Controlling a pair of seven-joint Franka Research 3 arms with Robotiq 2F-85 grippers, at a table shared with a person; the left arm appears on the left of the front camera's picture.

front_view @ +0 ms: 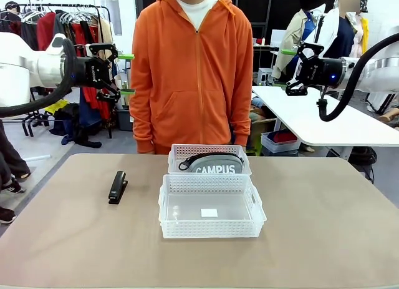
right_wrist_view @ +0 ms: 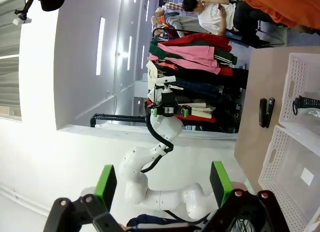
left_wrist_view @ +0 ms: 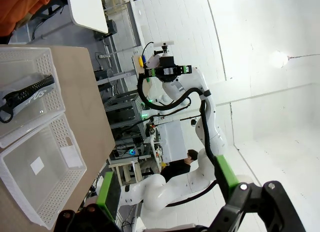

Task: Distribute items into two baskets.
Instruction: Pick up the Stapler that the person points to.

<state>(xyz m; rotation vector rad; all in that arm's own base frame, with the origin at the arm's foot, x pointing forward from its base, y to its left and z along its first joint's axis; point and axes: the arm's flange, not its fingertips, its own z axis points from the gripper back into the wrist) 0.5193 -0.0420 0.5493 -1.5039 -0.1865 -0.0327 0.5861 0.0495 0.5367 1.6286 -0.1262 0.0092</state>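
A small black stapler (front_view: 118, 187) (right_wrist_view: 265, 111) lies on the tan table, left of the two baskets. The far basket (front_view: 179, 153) (left_wrist_view: 30, 59) holds the grey "CAMPUS" pouch (front_view: 215, 166) (left_wrist_view: 27, 94) with its black strap. The near basket (front_view: 211, 229) (left_wrist_view: 67, 152) (right_wrist_view: 280, 147) has nothing in it but a white sticker (front_view: 209, 213) on its floor. My left gripper (front_view: 126, 73) (left_wrist_view: 167, 187) hangs open, high above the table's left side. High at the right, my right gripper (front_view: 288, 70) (right_wrist_view: 162, 183) is open too. Neither holds anything.
A person in an orange hoodie (front_view: 193, 70) stands at the table's far edge, right behind the baskets. A clothes rack (front_view: 56, 27) and another white table (front_view: 312, 117) stand farther back. Bare tabletop lies to both sides of the baskets.
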